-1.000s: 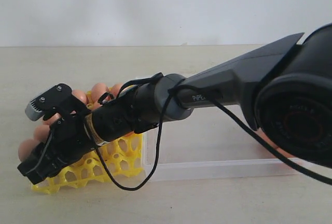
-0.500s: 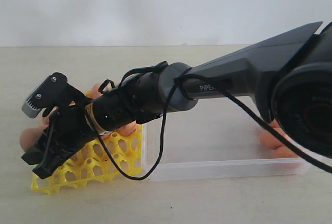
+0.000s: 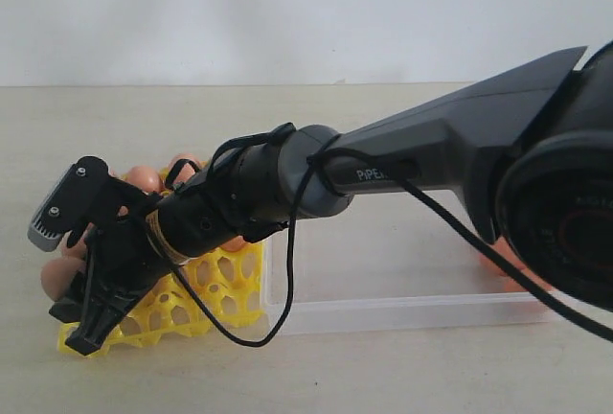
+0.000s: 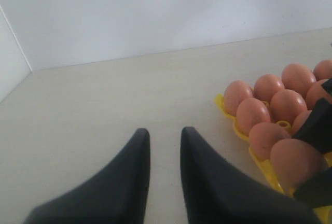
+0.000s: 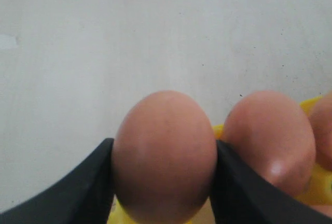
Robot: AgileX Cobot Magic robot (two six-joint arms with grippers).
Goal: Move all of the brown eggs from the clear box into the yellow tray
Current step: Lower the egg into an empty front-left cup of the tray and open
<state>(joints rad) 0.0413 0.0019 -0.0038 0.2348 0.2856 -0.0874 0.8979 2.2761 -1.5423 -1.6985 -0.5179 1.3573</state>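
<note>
My right gripper (image 3: 81, 310) reaches across to the left and is shut on a brown egg (image 5: 165, 154), low over the near left corner of the yellow tray (image 3: 222, 291). Another egg (image 5: 270, 136) sits right beside the held one in the tray (image 5: 313, 105). Several brown eggs (image 4: 270, 86) fill the tray's cups (image 4: 223, 105). The clear box (image 3: 402, 313) lies right of the tray, with an egg (image 3: 505, 263) showing at its far right behind the arm. My left gripper (image 4: 165, 136) hovers over bare table beside the tray, fingers slightly apart, holding nothing.
The right arm's dark body (image 3: 431, 160) and its black cable (image 3: 239, 337) stretch over the box and tray and hide much of both. Beige tabletop (image 4: 104, 94) runs to a white wall behind.
The right gripper has turned a little with its egg over the tray's near left corner. The tray and box have stayed put.
</note>
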